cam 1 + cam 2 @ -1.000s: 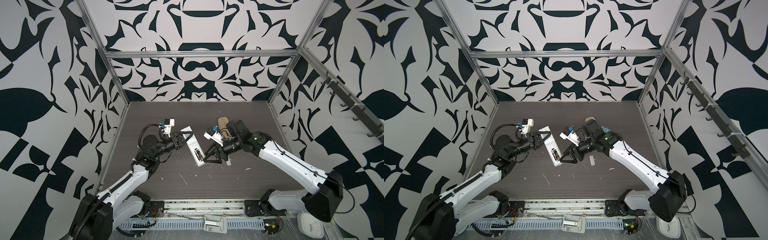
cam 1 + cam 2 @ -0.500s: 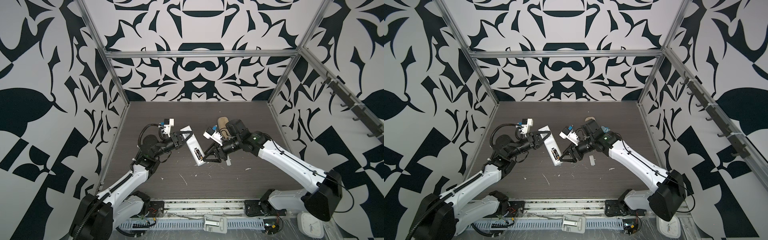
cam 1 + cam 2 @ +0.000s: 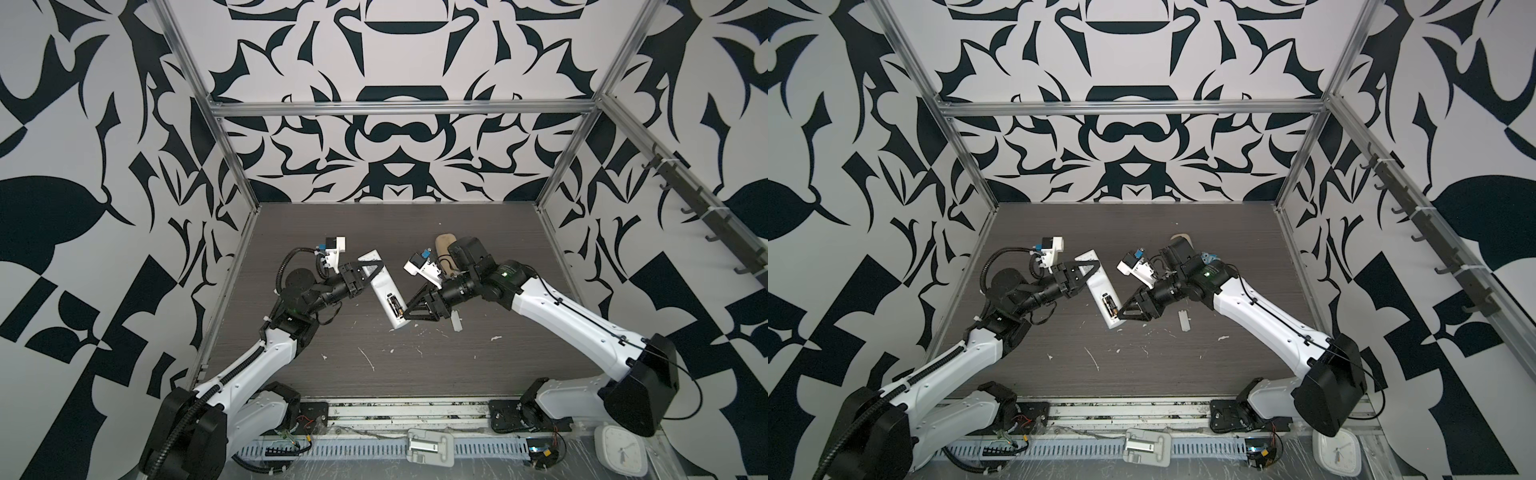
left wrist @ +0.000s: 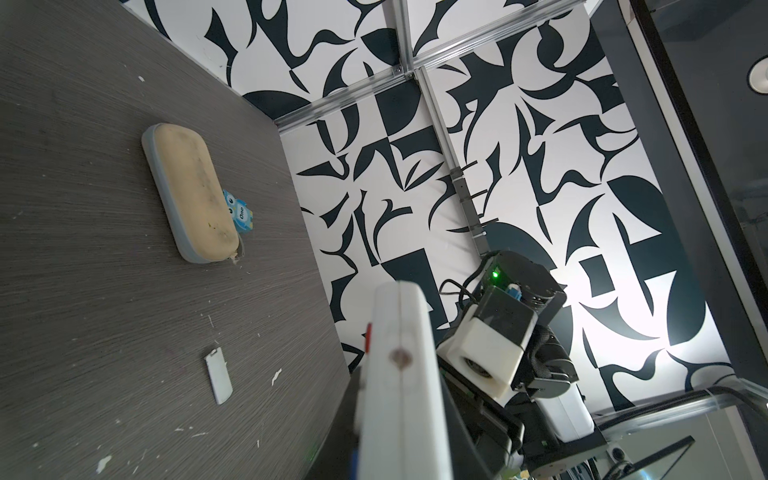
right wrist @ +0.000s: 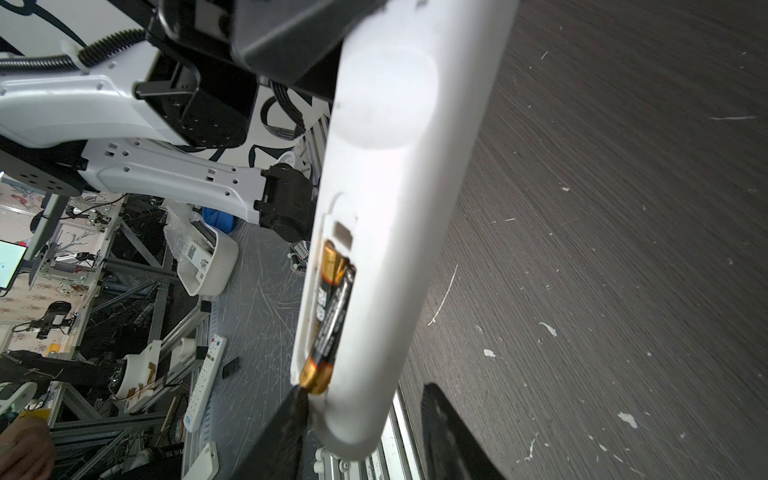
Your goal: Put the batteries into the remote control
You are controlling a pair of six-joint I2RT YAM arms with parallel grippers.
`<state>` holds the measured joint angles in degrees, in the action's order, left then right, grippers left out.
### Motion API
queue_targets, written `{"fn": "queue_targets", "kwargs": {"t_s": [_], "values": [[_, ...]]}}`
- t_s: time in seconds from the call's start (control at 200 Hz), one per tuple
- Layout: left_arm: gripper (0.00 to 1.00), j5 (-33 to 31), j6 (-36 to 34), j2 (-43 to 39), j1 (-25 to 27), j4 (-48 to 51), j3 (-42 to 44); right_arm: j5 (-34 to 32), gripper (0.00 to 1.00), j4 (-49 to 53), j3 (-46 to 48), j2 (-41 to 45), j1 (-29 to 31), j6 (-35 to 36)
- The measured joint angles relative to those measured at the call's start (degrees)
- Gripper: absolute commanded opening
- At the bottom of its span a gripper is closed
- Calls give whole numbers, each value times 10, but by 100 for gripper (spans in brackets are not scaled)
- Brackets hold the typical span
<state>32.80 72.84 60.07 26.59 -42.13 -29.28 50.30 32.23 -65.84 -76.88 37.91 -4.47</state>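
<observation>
- The left gripper [image 3: 368, 272] is clamped on the far end of the remote control [image 3: 384, 291], which slants from far left to near right over the middle of the table [image 3: 478, 365].
- The remote's plain white back faces up, with its battery bay uncovered towards the near end.
- Both batteries [image 5: 332, 316] lie side by side inside that bay. In both top views they show as a dark patch just beside the right gripper [image 3: 405, 319].
- The right gripper's jaws stand apart, straddling the remote's near end. In the right wrist view one finger [image 5: 286, 424] touches the edge by the batteries' gold ends, while the other stands clear of the remote.
- A small grey-white cover [image 3: 456, 322] lies flat on the table to the right of the remote, and a beige case [image 4: 191, 191] lies farther back.
</observation>
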Motion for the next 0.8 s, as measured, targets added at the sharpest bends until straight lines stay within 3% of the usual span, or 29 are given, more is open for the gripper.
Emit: {"fn": "queue_targets", "kwargs": {"t_s": [0.32,0.8], "values": [[0,-9,-11,10,-2,4,0,-6,33,44,-33,-31,0,-3],[0,-6,-30,16,-2,13,0,-22,28,88,-64,-60,-1,-3]]}}
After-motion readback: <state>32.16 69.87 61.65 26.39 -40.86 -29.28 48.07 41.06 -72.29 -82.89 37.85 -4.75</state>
